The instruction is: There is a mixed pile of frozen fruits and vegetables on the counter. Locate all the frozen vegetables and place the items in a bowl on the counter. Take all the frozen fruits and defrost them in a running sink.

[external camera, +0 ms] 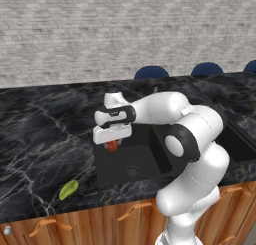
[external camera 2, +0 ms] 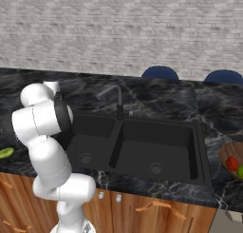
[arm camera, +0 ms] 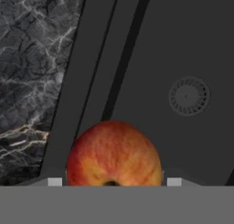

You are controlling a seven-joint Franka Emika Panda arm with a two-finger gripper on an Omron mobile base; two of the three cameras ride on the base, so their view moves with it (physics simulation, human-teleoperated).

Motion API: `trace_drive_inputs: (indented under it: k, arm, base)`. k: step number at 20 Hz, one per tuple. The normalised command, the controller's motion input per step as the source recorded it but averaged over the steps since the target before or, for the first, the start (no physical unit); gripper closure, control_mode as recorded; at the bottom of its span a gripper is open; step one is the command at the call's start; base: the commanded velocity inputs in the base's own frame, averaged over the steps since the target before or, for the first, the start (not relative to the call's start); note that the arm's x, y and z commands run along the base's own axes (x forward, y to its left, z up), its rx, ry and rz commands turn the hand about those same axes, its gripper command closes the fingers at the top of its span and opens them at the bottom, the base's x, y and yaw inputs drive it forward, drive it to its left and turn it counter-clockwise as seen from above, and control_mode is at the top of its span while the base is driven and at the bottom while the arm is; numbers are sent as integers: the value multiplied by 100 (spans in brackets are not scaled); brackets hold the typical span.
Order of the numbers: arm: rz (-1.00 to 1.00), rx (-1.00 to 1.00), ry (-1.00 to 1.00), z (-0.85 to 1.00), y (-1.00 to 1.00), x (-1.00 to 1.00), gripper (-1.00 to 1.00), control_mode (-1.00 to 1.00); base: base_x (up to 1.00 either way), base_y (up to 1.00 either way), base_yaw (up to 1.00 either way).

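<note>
Gripper (external camera: 113, 143) clamped on the red-orange ball (external camera: 112, 146), hanging above the left basin of the sink (external camera: 150, 161), at its left side.

Left base view: arm reaches in from lower right, hand pointing down, ball peeking out just under the white hand. Drain (external camera: 132, 171) sits below and to the right of the ball. Yellow-green oblong (external camera: 68, 189) lies on the counter (external camera: 45, 134) left of the sink, near the front edge, well apart from the ball. Blue chair backs (external camera: 151, 72) show behind the counter.

Right base view: arm rises at lower left and blocks the hand (gripper hidden here). Both basins visible, faucet (external camera 2: 116, 99) at the back between them. Oblong (external camera 2: 5, 153) shows at the far left edge on the counter. Wooden bowl (external camera 2: 228, 152) at the right edge, on the counter right of the sink, holds the red chunk (external camera 2: 232, 164) and the green ball (external camera 2: 240, 171), touching each other.

Hand view: ball (arm camera: 114, 154) sits low in centre between the fingertips (arm camera: 55, 182), dark basin floor behind it, drain (arm camera: 189, 95) up and to the right. Sink rim and marble counter (arm camera: 32, 58) run along the left.
</note>
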Motion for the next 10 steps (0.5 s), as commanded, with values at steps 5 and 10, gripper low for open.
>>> trace_drive_inputs:
  k: [5,10]
  arm:
    - [-5,-1,0,-10,-41,18,100,-100]
    - [-6,-5,-5,-27,-33,19,100,-100]
  base:
    - [0,0,0]
    - [0,0,0]
